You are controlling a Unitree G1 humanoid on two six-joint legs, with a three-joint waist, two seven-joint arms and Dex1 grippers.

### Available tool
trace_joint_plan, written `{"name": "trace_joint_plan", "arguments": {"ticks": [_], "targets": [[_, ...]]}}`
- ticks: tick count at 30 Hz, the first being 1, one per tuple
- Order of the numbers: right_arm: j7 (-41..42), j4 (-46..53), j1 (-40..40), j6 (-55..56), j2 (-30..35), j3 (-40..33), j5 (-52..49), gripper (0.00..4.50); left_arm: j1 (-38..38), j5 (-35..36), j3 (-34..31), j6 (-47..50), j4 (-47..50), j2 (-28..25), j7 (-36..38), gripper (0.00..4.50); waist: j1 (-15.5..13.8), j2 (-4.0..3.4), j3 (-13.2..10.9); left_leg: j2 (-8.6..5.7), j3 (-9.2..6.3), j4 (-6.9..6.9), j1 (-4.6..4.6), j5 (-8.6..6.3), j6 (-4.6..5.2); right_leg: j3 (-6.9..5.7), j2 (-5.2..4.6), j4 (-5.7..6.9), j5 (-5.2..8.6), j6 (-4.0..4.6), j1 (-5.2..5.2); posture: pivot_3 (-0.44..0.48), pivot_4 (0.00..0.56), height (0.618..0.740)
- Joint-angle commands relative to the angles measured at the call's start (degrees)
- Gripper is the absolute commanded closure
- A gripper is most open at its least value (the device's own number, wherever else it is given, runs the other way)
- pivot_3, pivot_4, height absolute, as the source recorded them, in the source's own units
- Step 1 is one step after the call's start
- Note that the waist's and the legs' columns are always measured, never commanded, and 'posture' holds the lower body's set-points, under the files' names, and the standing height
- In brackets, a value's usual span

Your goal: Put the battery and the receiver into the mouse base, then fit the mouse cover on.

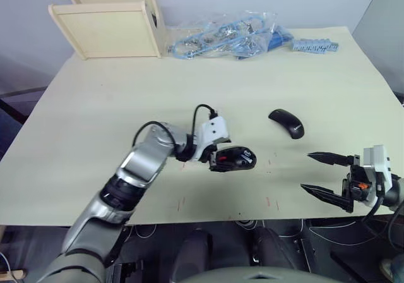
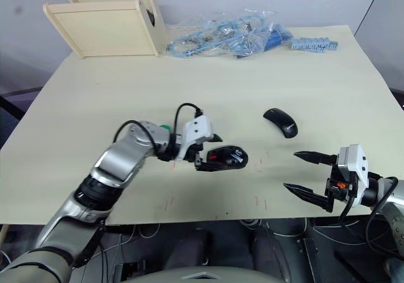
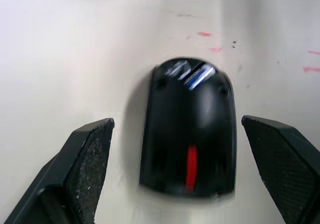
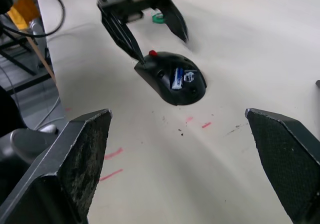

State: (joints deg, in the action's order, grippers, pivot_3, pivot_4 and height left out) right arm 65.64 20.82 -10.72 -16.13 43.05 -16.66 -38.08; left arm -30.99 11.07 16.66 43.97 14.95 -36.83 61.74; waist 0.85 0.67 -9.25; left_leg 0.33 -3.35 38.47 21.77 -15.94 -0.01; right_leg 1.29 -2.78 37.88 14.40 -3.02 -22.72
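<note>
The mouse base (image 1: pixel 235 158) lies open near the table's middle, with a red patch showing inside it. The battery (image 3: pixel 198 76), silvery with a blue end, lies in its compartment at the base's far end. My left gripper (image 1: pixel 220 155) is open; its fingers (image 3: pixel 90 159) stand on either side of the base's near end without touching it. The mouse cover (image 1: pixel 287 123), a glossy black shell, rests on the table further right and back. My right gripper (image 1: pixel 306 171) hovers open and empty over the front right edge, well apart from the base (image 4: pixel 172 79). The receiver is hidden.
Two pale wooden boxes (image 1: pixel 107 27) stand at the back left. Clear bags of blue parts (image 1: pixel 227 36) and a loose blue strip (image 1: pixel 314 45) lie along the back. A small green disc (image 4: pixel 158 17) sits behind my left gripper. Red marks dot the tabletop (image 1: pixel 95 106).
</note>
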Motion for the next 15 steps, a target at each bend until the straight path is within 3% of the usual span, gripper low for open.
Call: {"name": "trace_joint_plan", "arguments": {"ticks": [1, 5, 8, 15], "targets": [[-0.71, 2.14, 0.72, -0.02, -0.33, -0.88, -1.46, 0.0, 2.25, 4.75, -6.25, 2.19, 5.8, -2.27, -0.04, 0.15, -0.04, -0.01, -0.07, 0.0, -0.01, 0.0, 0.0, 0.0, 0.0, 0.0, 0.0, 0.0, 0.0, 0.0, 0.0, 0.0, 0.15, 0.74], [-1.21, 2.03, 1.56, 0.6, -1.62, -0.5, -1.84, 0.0, 11.49, 11.12, -18.64, 5.16, 11.82, -6.27, -0.79, 0.15, 0.07, 0.02, -0.18, 0.03, -0.07, 0.0, 0.02, 0.0, 0.0, 0.0, -0.03, -0.03, 0.0, -0.01, 0.0, 0.0, 0.15, 0.74], [-1.1, 1.82, 2.05, 0.98, -2.24, -0.45, -2.08, 0.0, 19.14, 15.77, -30.09, 7.9, 14.28, -6.23, -3.63, 0.15, 0.03, -0.02, -0.26, 0.08, -0.13, -0.04, -0.01, 0.0, -0.01, 0.08, -0.02, -0.01, 0.0, 0.01, -0.04, 0.0, 0.15, 0.74], [-0.09, 1.2, 3.22, 3.19, -3.93, 1.0, -1.16, 0.0, 26.56, 19.74, -43.56, 10.51, 10.08, -7.04, -9.16, 0.15, -0.23, 0.0, -0.28, 0.06, -0.15, -0.04, -0.01, -0.01, -0.02, 0.0, -0.04, -0.03, 0.0, 0.01, -0.01, 0.0, 0.15, 0.74]]}}
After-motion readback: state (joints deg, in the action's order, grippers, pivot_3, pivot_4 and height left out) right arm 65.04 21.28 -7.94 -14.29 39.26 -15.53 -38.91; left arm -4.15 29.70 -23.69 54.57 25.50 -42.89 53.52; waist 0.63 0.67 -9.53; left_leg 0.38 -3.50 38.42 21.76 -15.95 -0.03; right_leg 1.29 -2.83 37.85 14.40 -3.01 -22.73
